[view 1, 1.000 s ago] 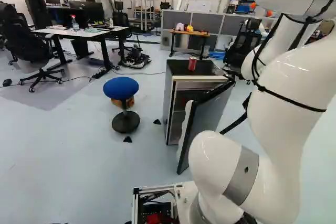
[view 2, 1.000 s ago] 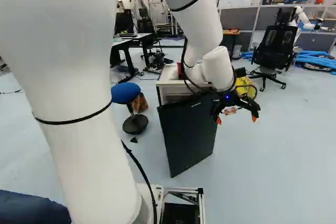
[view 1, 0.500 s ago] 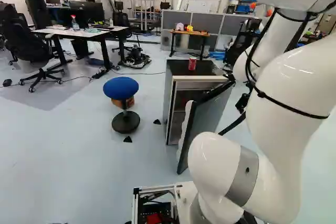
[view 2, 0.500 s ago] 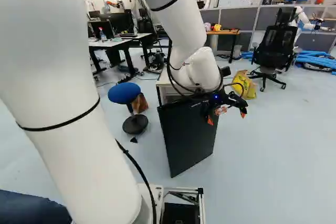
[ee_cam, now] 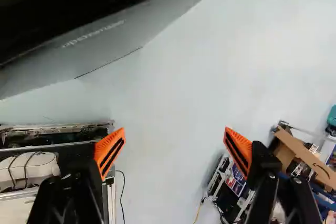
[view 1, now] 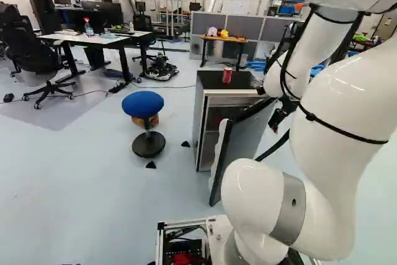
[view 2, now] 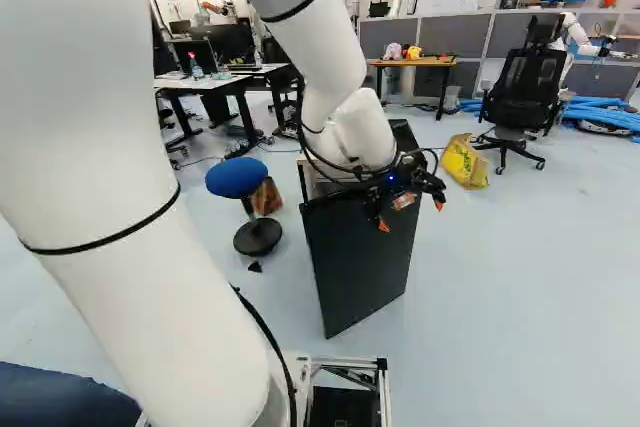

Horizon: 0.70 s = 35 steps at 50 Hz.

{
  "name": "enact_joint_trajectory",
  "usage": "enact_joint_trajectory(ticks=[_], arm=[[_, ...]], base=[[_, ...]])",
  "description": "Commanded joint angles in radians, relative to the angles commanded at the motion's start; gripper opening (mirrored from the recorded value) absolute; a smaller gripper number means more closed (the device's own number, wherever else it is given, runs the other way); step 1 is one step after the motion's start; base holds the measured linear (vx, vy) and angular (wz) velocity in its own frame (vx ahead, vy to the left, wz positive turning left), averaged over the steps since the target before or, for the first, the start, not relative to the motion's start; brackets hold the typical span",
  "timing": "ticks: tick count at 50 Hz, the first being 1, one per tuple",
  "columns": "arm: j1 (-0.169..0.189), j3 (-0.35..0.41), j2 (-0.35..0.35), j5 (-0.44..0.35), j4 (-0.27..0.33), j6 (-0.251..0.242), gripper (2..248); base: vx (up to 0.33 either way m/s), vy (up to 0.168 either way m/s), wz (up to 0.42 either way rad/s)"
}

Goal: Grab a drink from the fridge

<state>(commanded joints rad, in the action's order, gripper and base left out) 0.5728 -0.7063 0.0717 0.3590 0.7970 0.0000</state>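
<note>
The arm (view 2: 335, 57) now sits further left in the right base view, its jaws, released, by the fridge door (view 2: 350, 267), likely nearer reach; the red can (view 1: 227, 76) tops the fridge (view 1: 200, 122), left base view's upper middle.

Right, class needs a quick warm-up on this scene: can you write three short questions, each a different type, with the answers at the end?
1. True or false: the door of the fridge is closed.

2. Which stands on top of the fridge?
a) a kettle
b) a red can
c) a potted plant

3. Fill the gap: the hand grips nothing, and its two fingers stand ____.

Key: 1. false; 2. b; 3. apart
</note>
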Motion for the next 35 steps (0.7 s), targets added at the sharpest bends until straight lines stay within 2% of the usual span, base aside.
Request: enact_joint_trajectory(ticks=[35], arm=[[-0.158,-0.026,0.024,0.000,0.000,0.000,247]], base=[[0.000,0.000,0.000]])
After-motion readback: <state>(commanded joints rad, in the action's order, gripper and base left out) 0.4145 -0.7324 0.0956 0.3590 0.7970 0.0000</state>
